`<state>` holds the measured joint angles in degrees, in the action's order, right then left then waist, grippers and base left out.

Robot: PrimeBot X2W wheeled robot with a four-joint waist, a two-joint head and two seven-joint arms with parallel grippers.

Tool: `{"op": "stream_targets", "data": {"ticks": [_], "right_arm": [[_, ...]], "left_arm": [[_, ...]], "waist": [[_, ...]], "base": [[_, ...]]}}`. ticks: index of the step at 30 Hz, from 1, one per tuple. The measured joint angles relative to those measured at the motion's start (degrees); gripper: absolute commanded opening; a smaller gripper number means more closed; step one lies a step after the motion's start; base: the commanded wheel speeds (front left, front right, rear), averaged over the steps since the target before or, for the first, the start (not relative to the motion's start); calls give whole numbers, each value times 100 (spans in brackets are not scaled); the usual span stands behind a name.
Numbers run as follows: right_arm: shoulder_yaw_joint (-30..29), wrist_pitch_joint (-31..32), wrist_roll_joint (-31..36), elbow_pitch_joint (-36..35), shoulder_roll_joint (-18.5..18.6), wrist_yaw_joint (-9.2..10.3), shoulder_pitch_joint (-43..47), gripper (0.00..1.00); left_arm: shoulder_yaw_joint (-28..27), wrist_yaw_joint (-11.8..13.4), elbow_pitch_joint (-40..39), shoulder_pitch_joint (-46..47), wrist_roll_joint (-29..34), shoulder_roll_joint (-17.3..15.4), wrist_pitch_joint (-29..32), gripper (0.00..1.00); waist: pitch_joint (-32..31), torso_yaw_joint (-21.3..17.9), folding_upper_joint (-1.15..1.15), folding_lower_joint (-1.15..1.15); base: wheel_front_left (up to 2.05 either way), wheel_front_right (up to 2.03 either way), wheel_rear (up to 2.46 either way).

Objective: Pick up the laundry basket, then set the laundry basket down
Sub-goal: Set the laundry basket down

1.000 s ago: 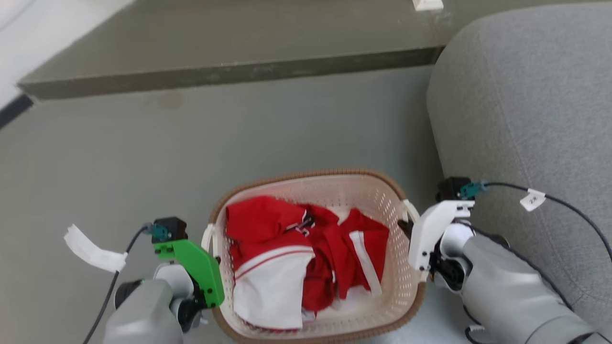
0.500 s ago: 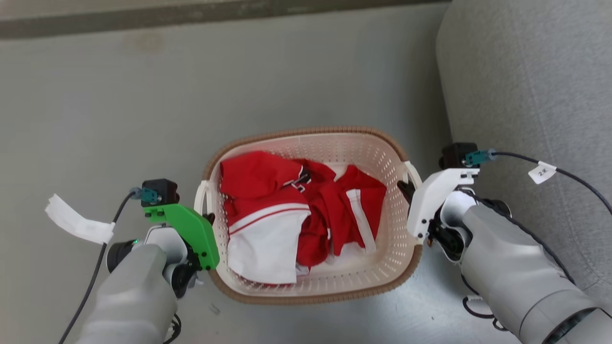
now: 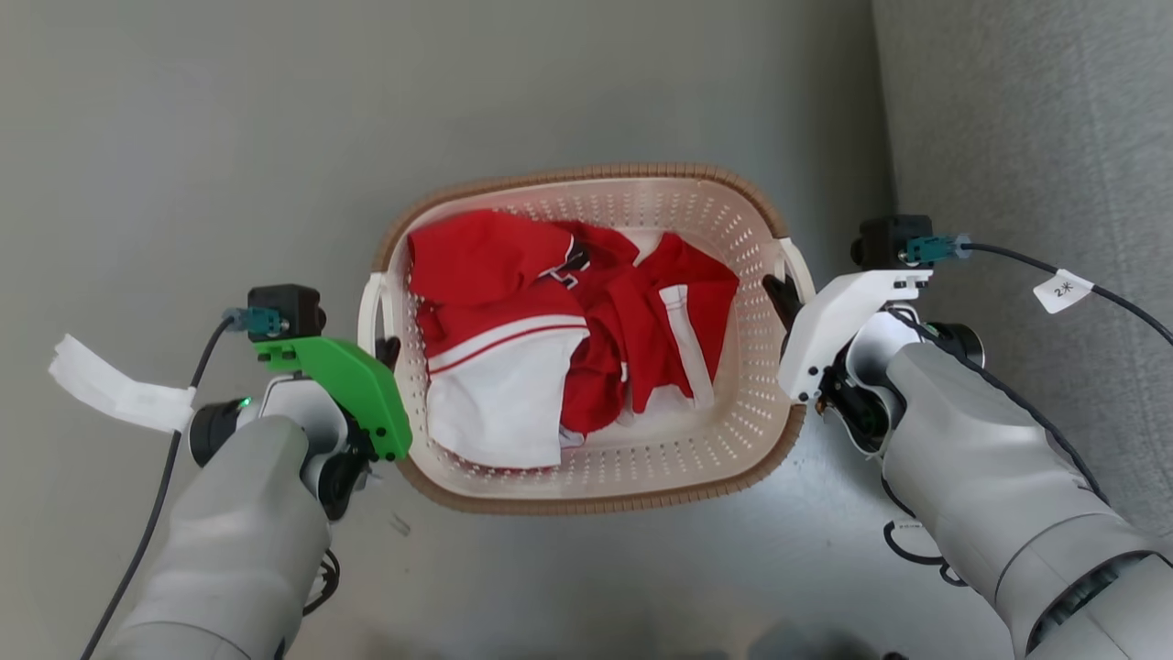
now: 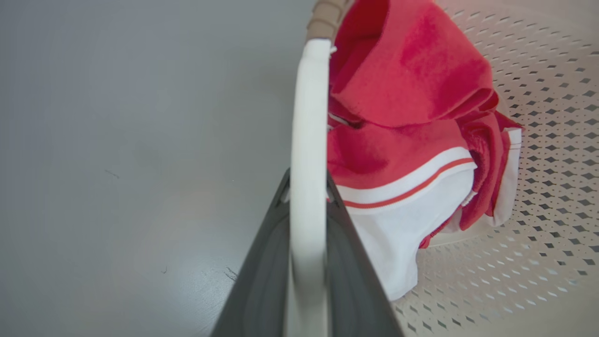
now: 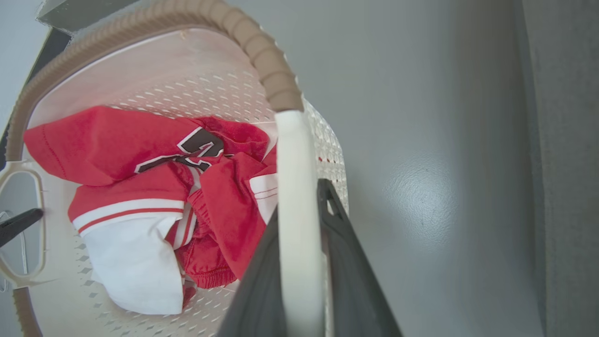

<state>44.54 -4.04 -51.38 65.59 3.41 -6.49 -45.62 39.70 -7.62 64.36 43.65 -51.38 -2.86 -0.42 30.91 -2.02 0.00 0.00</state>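
Cream-white perforated plastic forms the laundry basket (image 3: 747, 385), which has a brown woven-look rim and is held in the middle of the head view above the grey floor (image 3: 229, 137). Its base is hidden, so I cannot tell how far it hangs above the floor. Inside the basket lies a heap of red and white clothes (image 3: 550, 339), and one red piece carries dark lettering with a white edge. The left gripper (image 3: 389, 348), under a green cover (image 3: 353, 394), is at the left side of the basket. In the left wrist view its two dark fingers (image 4: 262, 281) stand on both sides of the white left handle (image 4: 306, 140) and press against it, so it is clamped on this handle. The right gripper (image 3: 779, 293), under a white cover (image 3: 838, 321), is at the opposite side. In the right wrist view its fingers (image 5: 346, 262) grip the white right handle (image 5: 292, 187) in the same way, one finger on each side and touching it. A grey fabric sofa (image 3: 1026, 137) is just beside the right arm, near the basket. A black cable with a small paper tag (image 3: 1061, 289) runs from the right wrist across the sofa.
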Motion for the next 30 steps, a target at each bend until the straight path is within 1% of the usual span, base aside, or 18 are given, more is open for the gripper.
{"op": "stream_targets", "data": {"ticks": [14, 30], "right_arm": [[-2, -386, -1, 4, 5, -1, -235, 0], [-3, -765, 0, 70, 12, -3, -567, 0]], "left_arm": [[67, 0, -46, 277, 16, -40, -415, 0], [142, 1, -98, 621, 35, -66, -794, 0]], "waist": [[806, 21, 0, 0], [1494, 73, 0, 0]], "base": [[0, 0, 0], [0, 0, 0]]}}
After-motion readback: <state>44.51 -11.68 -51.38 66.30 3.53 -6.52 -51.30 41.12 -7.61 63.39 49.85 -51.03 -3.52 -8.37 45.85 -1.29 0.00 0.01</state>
